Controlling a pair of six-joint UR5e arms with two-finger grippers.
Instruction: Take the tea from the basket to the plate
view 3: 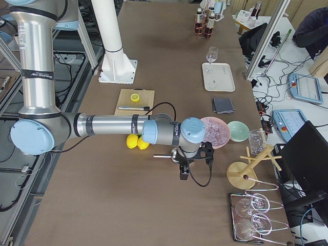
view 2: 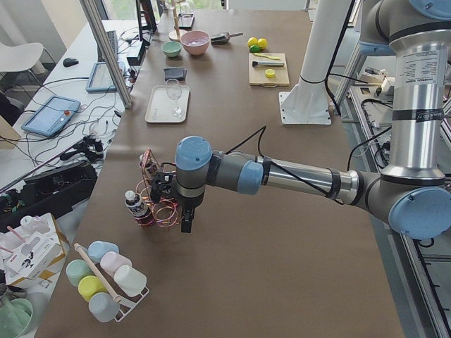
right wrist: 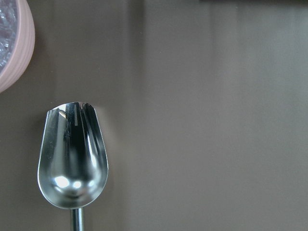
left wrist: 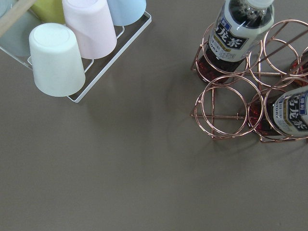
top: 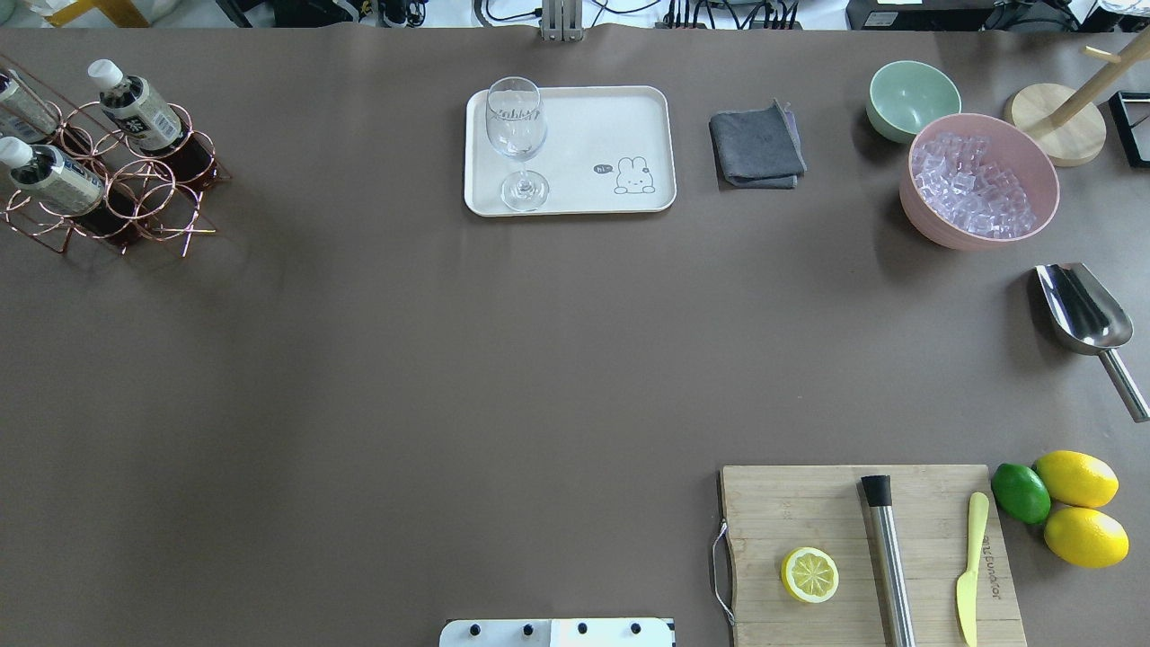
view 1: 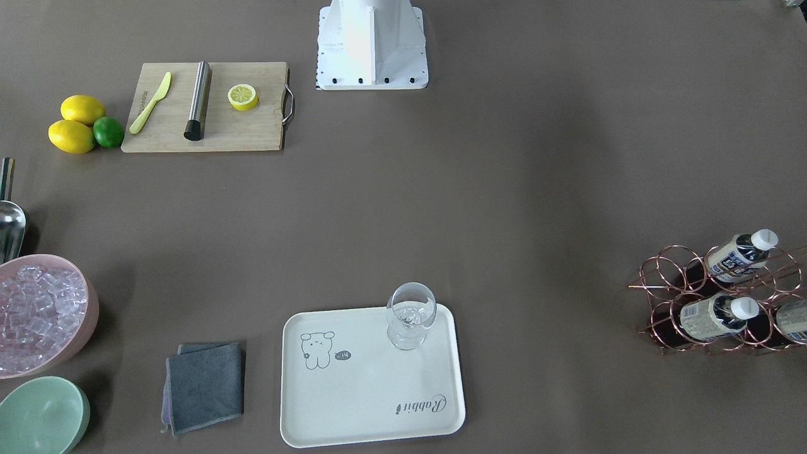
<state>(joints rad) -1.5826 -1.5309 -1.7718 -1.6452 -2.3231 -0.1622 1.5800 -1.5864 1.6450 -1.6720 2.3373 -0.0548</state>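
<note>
Three tea bottles stand in the copper wire basket (top: 153,193) at the table's left end: one (top: 135,103), a second (top: 54,175) and a third (top: 18,103). Two of them show in the left wrist view (left wrist: 243,24), (left wrist: 291,113), with an empty ring (left wrist: 231,98) in front. The cream plate (top: 593,126) lies at the far middle with a wine glass (top: 517,135) on it. My left gripper (view 2: 185,224) hangs just beside the basket (view 2: 165,211); it is open. My right gripper (view 3: 183,171) hangs over the steel scoop (right wrist: 72,159); it is open.
A rack of upturned cups (left wrist: 53,57) lies near the basket. A grey cloth (top: 755,148), green bowl (top: 912,99) and pink bowl of ice (top: 979,184) sit right of the plate. A cutting board (top: 862,548) with a lemon half, a knife and a steel rod, plus lemons and a lime (top: 1020,492), are near right.
</note>
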